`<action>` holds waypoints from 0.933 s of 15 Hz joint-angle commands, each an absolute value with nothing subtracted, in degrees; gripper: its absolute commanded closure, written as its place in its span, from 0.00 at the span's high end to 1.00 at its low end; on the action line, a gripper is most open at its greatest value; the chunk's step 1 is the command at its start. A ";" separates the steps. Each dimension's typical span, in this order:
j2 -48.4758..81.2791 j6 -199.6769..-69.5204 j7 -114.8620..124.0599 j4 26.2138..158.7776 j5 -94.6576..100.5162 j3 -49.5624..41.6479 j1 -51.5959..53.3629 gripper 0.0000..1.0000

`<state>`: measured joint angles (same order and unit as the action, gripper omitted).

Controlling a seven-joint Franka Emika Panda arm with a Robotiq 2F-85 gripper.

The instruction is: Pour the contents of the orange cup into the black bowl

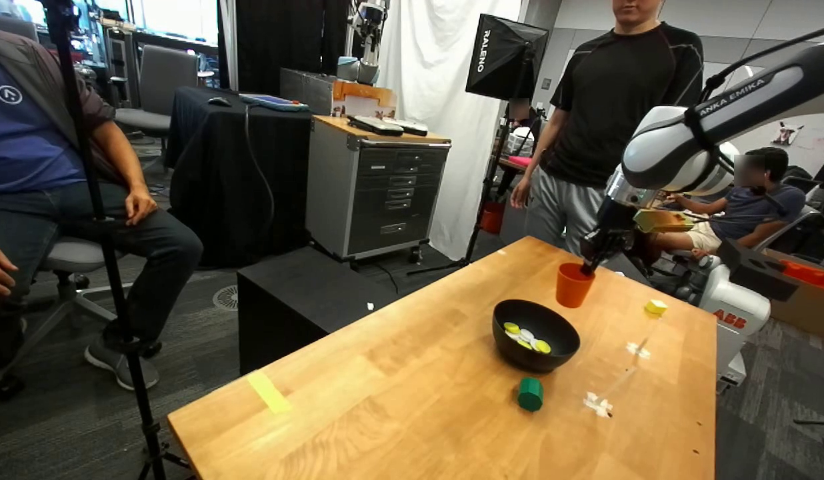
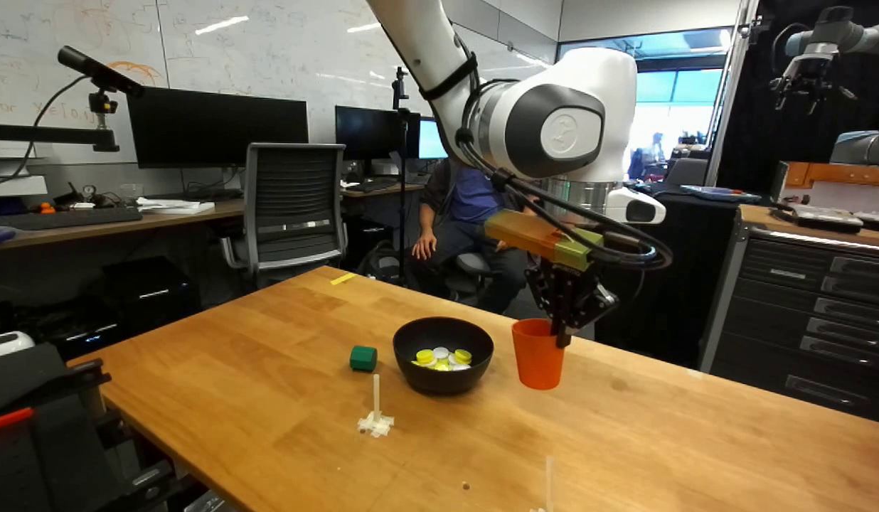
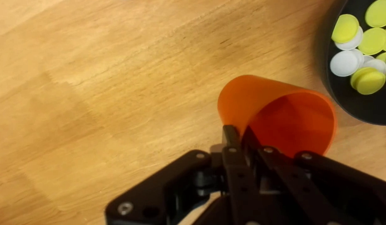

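Though close-set, fingers (image 3: 230, 137) astride cup wall (image 3: 246, 100)

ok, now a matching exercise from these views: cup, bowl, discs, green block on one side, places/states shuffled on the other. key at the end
Things
1. orange cup
2. black bowl
3. yellow and white discs
4. green block

Places/states
A. lying inside the bowl
B. wall pinched between the fingers
C. on the table, apart from both the bowl and the fingers
D. wide, with the discs in it

Pairs: 1-B, 2-D, 3-A, 4-C
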<state>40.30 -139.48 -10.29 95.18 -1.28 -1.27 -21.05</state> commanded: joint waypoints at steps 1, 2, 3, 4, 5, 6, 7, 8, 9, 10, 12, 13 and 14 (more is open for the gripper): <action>41.82 -142.95 -11.50 94.56 -2.66 -2.45 -20.44 0.08; 42.75 -144.33 -11.53 93.94 -3.35 -2.09 -20.92 0.07; 43.60 -145.10 -11.40 93.30 -3.98 -1.77 -21.33 0.07; 44.58 -144.80 -11.26 92.38 -4.73 -1.44 -21.78 0.06; 45.27 -145.55 -11.32 92.05 -5.63 -1.09 -22.20 0.05; 46.31 -147.30 -11.41 91.52 -6.72 -0.72 -22.65 0.04; 47.34 -148.00 -11.21 90.84 -7.18 -0.80 -22.70 0.03; 48.35 -148.08 -10.72 90.07 -7.39 -1.14 -22.55 0.02; 49.32 -148.22 -10.34 89.28 -7.58 -1.30 -22.50 0.02; 50.25 -147.45 -9.75 88.22 -7.49 -1.59 -22.26 0.02; 51.81 -145.96 -8.63 86.47 -7.31 -2.09 -22.14 0.03; 52.46 -145.48 -8.09 85.39 -7.27 -2.28 -22.11 0.09; 52.77 -144.60 -7.48 84.64 -7.21 -2.51 -22.04 0.25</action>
<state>49.90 -147.22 -9.10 89.60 -6.09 -1.59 -22.46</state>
